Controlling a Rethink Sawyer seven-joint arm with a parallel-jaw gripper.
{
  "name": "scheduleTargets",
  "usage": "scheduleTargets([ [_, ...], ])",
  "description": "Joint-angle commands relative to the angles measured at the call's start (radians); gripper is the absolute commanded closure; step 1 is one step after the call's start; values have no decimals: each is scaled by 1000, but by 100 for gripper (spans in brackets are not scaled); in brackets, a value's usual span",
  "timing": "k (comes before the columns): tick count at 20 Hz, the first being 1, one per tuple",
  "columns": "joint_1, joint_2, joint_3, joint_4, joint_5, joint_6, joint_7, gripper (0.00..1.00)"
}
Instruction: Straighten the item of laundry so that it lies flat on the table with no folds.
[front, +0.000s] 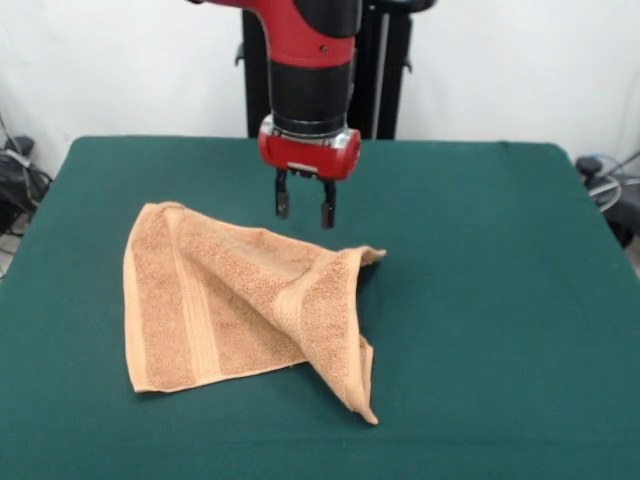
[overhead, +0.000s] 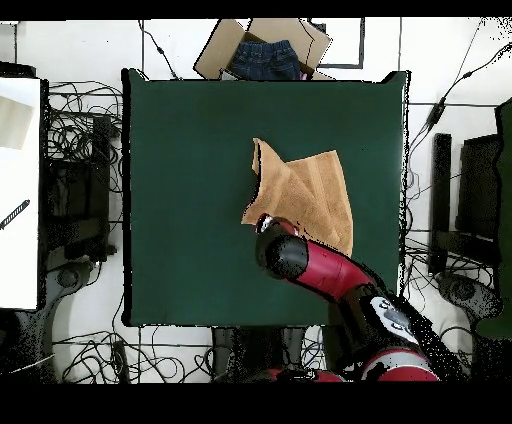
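The light orange-tan terry towel (front: 235, 300) lies on the dark green table (front: 480, 300), left of centre in the front view. Its right part is folded over, with a raised ridge ending in a corner (front: 372, 255) that points right. A woven band runs down its left side. My gripper (front: 303, 210) hangs open and empty just above the towel's far edge, apart from the cloth. In the overhead view the towel (overhead: 305, 190) lies right of the table's centre, and the arm (overhead: 300, 262) covers its near edge and hides the gripper.
An open cardboard box holding dark blue cloth (overhead: 265, 55) stands beyond the table's far edge in the overhead view. Cables and stands surround the table on the floor. The robot's black pedestal (front: 385, 70) stands behind the table.
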Motion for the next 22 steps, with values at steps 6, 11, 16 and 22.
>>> scheduleTargets([
  [6, 89, 63, -39, -153, 94, 46, 204, 0],
  [11, 97, 79, -38, -154, 106, 19, 210, 0],
  [16, 81, 99, -23, -154, 97, -9, 202, 0],
  [22, 58, 172, 1, -166, 67, -103, 202, 0],
])
